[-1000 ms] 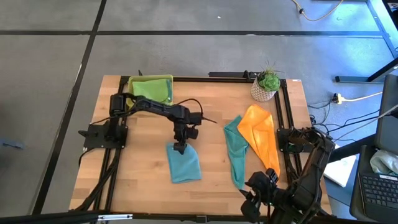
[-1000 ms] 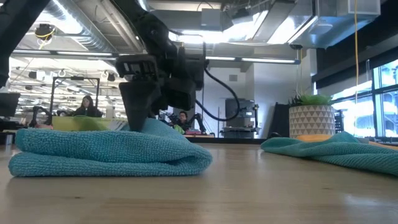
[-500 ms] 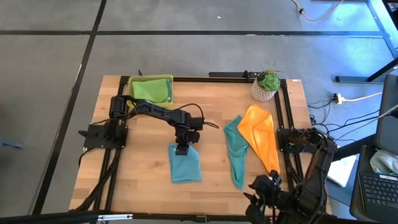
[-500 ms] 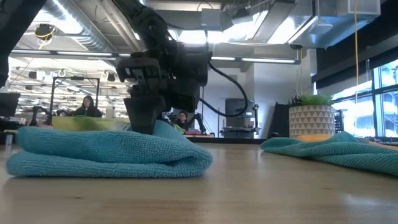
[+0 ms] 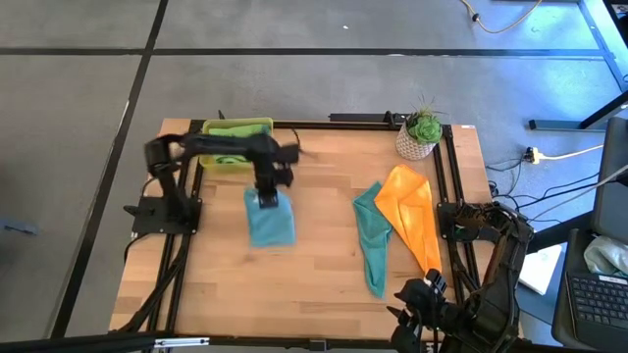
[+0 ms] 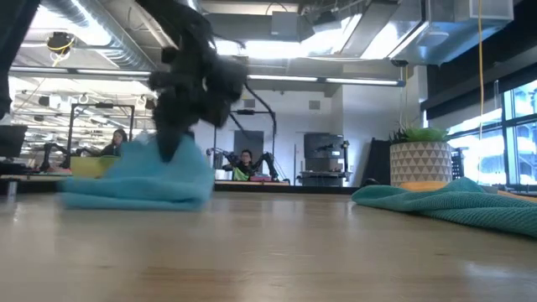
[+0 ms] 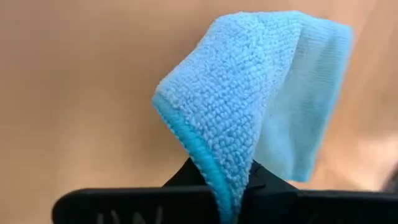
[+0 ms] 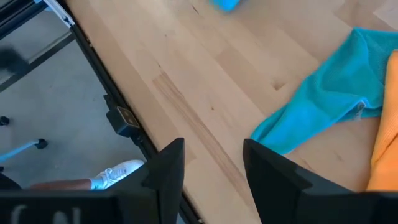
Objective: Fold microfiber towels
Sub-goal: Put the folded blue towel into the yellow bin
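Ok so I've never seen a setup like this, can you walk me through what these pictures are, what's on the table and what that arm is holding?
This is a robot with two dark arms at a wooden table, each ending in a two-finger gripper. One picture looks straight down, one looks level across the tabletop, and two come from cameras on the arms' wrists.

The left gripper is shut on a folded light blue towel, pinching one edge; its wrist camera shows the cloth clamped between the fingers.

The right gripper waits open at the table's near right edge, holding nothing.

Also on the table: a teal towel and an orange towel lying crumpled side by side, a yellow-green tray with a lime green towel in it, and a small potted plant.
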`<state>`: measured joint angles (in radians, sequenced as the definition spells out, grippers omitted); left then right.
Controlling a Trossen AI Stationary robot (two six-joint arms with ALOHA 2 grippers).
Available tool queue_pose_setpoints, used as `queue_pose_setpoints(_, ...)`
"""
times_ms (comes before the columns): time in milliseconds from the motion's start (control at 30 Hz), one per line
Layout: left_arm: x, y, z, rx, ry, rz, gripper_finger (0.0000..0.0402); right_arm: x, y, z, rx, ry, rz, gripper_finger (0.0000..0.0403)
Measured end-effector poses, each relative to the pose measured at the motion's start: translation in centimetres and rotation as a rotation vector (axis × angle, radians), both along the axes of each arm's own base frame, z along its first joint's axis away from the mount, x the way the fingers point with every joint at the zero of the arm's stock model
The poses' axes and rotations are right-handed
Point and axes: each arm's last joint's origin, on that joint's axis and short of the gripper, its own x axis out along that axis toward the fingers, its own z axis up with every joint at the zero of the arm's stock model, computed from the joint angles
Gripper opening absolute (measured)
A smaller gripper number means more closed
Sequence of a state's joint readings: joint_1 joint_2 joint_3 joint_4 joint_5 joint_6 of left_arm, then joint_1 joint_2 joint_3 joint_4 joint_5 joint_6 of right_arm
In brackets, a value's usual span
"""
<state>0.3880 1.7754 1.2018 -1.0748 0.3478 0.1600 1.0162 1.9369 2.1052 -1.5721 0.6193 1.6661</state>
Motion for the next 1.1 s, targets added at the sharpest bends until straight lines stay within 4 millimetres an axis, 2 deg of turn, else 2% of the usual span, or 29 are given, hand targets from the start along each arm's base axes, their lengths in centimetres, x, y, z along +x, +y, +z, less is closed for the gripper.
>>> queue_pose_setpoints(133, -3.2, 3.4, 3.6, 0.1, -0.066, 0.137, 0.0001, 0.3, -0.2, 0.0, -0.015, 0.005, 0.011, 0.0164)
queue_pose_setpoints(267, -7.0, 6.5, 5.9, 0.154, -0.117, 0.313, 0.0, 0.9, -0.7, 0.0, -0.04, 0.008, 0.02, 0.0164)
queue_pose_setpoints(467, -12.3, 8.8, 6.9, 0.172, -0.148, 0.513, 0.0, 1.9, -2.1, 0.7, -0.064, 0.011, 0.03, 0.0164)
queue_pose_setpoints(667, -15.7, 10.6, 8.4, 0.232, -0.297, 0.669, 0.0, 2.7, -4.0, 1.9, -0.1, 0.002, 0.059, 0.0164)
queue_pose_setpoints(833, -17.9, 12.3, 8.2, 0.262, -0.288, 0.779, 0.0, 3.8, -5.7, 2.5, -0.138, 0.015, 0.073, 0.0165)
queue_pose_setpoints(1033, -20.0, 14.5, 6.4, 0.248, -0.197, 0.939, 0.0, 4.8, -7.5, 3.0, -0.158, 0.02, 0.058, 0.0165)
queue_pose_setpoints(1100, -20.1, 15.0, 5.9, 0.244, -0.186, 0.97, 0.0, 5.1, -7.9, 3.0, -0.161, 0.023, 0.05, 0.0165)
